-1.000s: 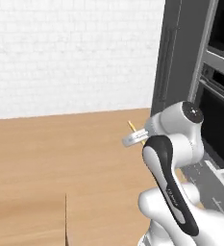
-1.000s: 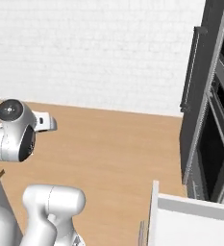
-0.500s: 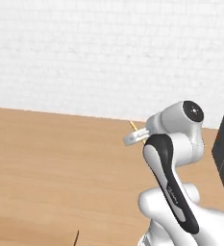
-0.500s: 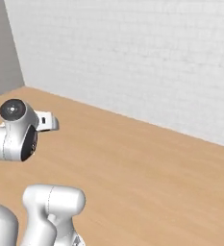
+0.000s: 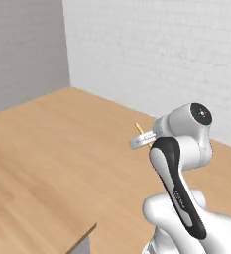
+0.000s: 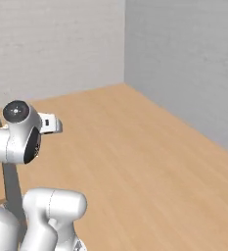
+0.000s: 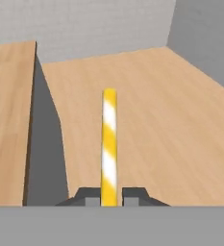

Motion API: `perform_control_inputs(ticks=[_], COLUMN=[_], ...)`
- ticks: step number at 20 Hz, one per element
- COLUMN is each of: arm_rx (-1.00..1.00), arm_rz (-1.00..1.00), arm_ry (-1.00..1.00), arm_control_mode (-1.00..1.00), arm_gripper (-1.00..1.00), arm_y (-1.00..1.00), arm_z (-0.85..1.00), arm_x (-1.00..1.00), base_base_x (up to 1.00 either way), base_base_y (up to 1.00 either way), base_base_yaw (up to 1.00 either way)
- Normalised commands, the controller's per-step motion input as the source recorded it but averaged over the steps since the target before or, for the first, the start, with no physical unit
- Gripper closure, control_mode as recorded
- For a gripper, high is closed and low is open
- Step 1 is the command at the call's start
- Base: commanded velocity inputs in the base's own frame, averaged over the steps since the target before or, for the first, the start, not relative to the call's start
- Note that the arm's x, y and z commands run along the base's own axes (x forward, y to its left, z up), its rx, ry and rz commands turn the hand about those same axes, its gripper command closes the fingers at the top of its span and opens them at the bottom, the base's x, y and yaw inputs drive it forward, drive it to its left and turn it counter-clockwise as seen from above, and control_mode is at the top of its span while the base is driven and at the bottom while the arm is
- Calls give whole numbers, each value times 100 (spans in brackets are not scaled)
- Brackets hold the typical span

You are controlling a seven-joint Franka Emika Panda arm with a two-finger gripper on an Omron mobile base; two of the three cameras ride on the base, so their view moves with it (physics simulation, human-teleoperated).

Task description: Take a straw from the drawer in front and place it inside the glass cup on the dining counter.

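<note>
Light-wood countertop on a grey base [image 7: 7, 125], likely the dining counter, lies along the left of the hand view, its edge running away from the camera. Right of it, the thin yellow-and-white striped straw [image 7: 108, 144] stands pinched between the two dark fingertips of the gripper [image 7: 109, 196], jaws closed tight on its lower end. Its long axis points straight out ahead of the fingers. No glass cup is visible, so the carry probably must swing leftward over that counter.

straw [image 7: 109, 144] | yellow-white striped | pinched in hand [image 7: 109, 196], pointing straight out
</note>
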Motion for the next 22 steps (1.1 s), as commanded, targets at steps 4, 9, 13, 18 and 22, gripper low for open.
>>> perform_control_inputs(ticks=[4, 9, 13, 18, 22], arm_rx=[0, 0, 0, 0, 0], arm_rz=[0, 0, 0, 0, 0], arm_ry=[0, 0, 0, 0, 0], arm_control_mode=[100, 100, 100, 100, 100], arm_gripper=[100, 100, 100, 100, 100], arm_y=[0, 0, 0, 0, 0], arm_z=[0, 0, 0, 0, 0], arm_x=[0, 0, 0, 0, 0], base_base_x=[73, 77, 67, 54, 61], base_base_y=[-15, -41, -72, -83, -80], base_base_yaw=[77, 64, 47, 40, 40])
